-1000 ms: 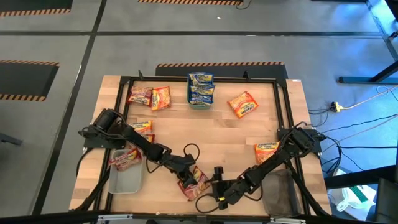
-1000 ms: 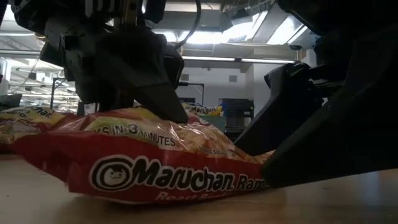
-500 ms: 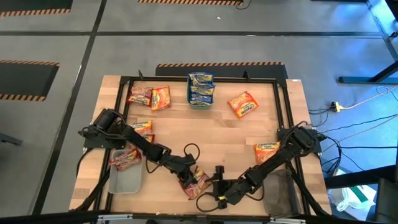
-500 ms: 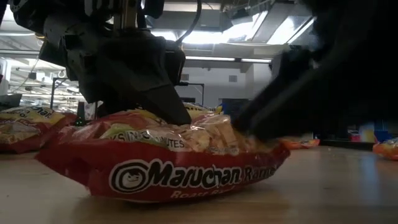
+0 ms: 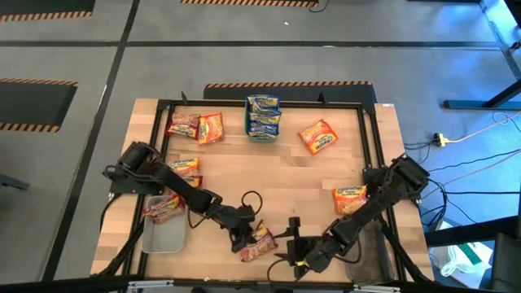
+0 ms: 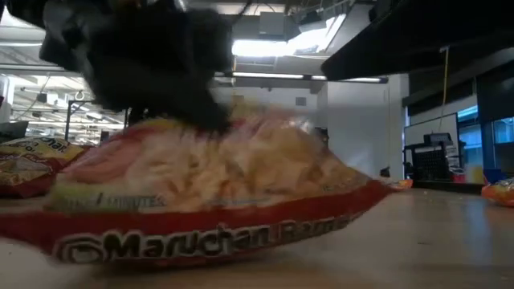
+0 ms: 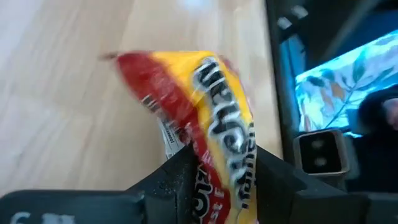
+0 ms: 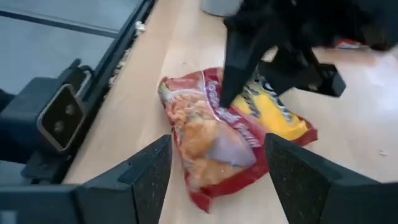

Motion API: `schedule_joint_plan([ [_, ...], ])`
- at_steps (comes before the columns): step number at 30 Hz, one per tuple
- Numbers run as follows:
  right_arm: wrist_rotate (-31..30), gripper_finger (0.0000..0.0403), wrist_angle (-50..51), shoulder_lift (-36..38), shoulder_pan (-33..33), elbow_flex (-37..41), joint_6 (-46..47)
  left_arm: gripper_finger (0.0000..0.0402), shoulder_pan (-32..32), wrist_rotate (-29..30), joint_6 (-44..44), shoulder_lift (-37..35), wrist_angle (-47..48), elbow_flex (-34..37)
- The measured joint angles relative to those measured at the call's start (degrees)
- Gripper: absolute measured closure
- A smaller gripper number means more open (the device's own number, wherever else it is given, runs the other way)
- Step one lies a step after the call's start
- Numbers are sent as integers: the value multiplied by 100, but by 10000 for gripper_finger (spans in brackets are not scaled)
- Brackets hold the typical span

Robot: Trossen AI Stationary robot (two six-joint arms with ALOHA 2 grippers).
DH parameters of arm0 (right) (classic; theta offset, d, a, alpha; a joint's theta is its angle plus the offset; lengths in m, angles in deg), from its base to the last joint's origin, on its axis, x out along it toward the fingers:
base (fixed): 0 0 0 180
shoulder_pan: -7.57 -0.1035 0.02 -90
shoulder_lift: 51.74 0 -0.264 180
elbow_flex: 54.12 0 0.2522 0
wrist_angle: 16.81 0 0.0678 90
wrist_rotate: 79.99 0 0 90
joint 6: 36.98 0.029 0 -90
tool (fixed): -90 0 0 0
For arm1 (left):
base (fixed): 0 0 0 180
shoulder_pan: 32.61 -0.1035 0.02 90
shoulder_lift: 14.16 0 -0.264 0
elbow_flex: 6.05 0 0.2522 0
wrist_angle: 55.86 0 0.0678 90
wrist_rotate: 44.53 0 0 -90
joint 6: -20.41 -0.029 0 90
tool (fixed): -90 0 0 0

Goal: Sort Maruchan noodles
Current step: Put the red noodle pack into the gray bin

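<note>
Left hand (image 5: pixel 244 238) pinches one end of a red-and-yellow crinkly plastic noodle packet (image 5: pixel 259 242) on the wooden counter (image 5: pixel 309 179); right hand (image 5: pixel 295 254) waits just beside, fingers spread, empty.

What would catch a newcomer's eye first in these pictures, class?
First, the red-and-yellow crinkly plastic Maruchan ramen packet filling the low view: the left claw is shut on it near the table's front edge. Just right of it, the right claw hangs open, facing the packet. At the back, a teal tray holds stacked blue-and-yellow packets.
</note>
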Motion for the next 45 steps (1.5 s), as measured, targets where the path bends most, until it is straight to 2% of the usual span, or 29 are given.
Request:
schedule_joint_plan([
  [5, -111, 159, 30, 0, 141, 0, 48, 279, 141, 436, -688, -404, 406, -168],
  [8, -161, 159, -123, 0, 176, -2, 109, 279, 281, 723, -909, -743, 1058, -242],
  [14, -225, 159, -45, 0, 170, -2, 165, 278, 423, 1104, -842, -1316, 1884, -292],
  [18, -79, 159, -42, 0, 170, -2, 204, 278, 378, 1384, -792, -1329, 1838, -293],
  [21, 110, 159, -42, 0, 170, -2, 468, 276, 232, 1347, -674, -1264, 1870, -293],
  [26, 535, 159, -148, -108, 161, -2, 744, 238, -21, 880, -535, -1032, 1872, -295],
  [32, 1007, 159, -965, -583, 122, -2, 332, 184, -349, 246, -389, -674, 1848, -295],
  [38, 1144, 159, -1383, -945, 129, -2, -25, 176, -632, -89, -231, -653, 1846, -295],
  [42, 1000, 159, -1389, -1136, 216, -2, -80, 175, -797, -878, 31, -613, 1800, -295],
  [45, 1022, 159, -1440, -1225, 297, -13, 7, 175, -852, -1054, 95, -575, 1829, -293],
])
